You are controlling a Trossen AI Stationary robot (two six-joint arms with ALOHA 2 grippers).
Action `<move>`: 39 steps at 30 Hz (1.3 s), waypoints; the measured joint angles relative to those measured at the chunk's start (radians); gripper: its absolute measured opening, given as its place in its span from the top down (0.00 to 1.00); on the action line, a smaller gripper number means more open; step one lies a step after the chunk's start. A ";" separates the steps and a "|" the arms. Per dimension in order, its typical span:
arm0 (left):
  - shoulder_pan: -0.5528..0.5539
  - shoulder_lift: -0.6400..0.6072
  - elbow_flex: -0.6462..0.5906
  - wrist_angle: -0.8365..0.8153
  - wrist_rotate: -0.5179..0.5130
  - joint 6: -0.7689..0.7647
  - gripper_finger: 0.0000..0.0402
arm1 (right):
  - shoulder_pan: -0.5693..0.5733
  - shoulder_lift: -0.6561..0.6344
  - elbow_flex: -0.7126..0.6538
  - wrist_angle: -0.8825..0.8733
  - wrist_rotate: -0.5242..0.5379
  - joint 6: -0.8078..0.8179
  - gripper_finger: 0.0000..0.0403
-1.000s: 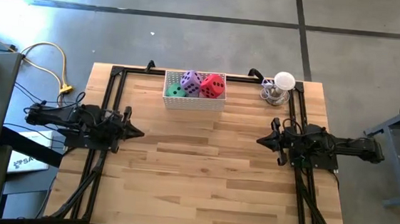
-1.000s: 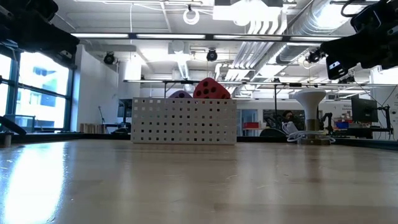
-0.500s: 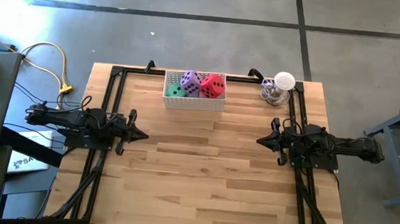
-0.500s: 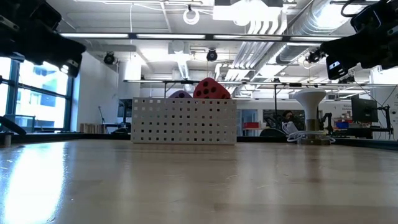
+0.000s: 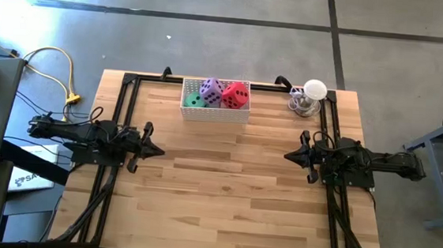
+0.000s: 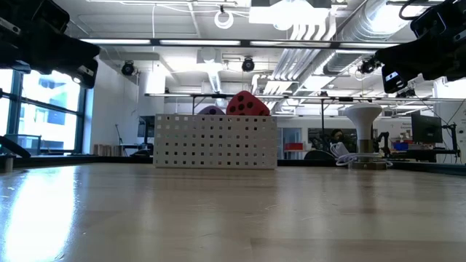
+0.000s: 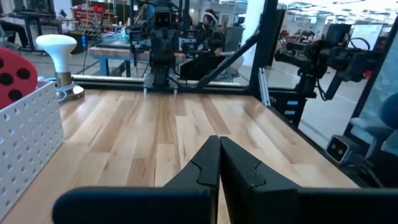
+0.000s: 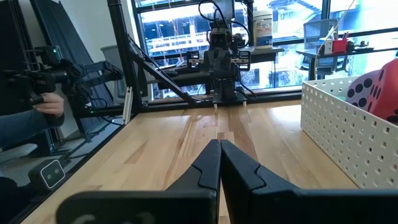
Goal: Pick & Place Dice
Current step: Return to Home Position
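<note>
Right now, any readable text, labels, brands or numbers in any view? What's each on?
No text reads clearly in any view.
White plastic bottle on the far bench: label too blurred to read.
White printed sheet left of the light wooden table: marks too small to read.
Red soft dice in the white perforated basket: dark pips only, no numerals.

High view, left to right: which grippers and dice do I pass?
left gripper → green die → purple die → red die → right gripper. The three dice sit in the white basket.
</note>
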 joint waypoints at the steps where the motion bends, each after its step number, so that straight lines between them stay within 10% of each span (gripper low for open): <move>1: 0.000 0.000 0.000 0.000 0.000 0.001 0.99 | 0.000 0.000 0.000 0.000 0.000 0.000 1.00; 39: 0.000 0.001 -0.003 0.005 -0.038 -0.034 0.99 | 0.000 0.000 0.000 0.000 0.000 0.000 1.00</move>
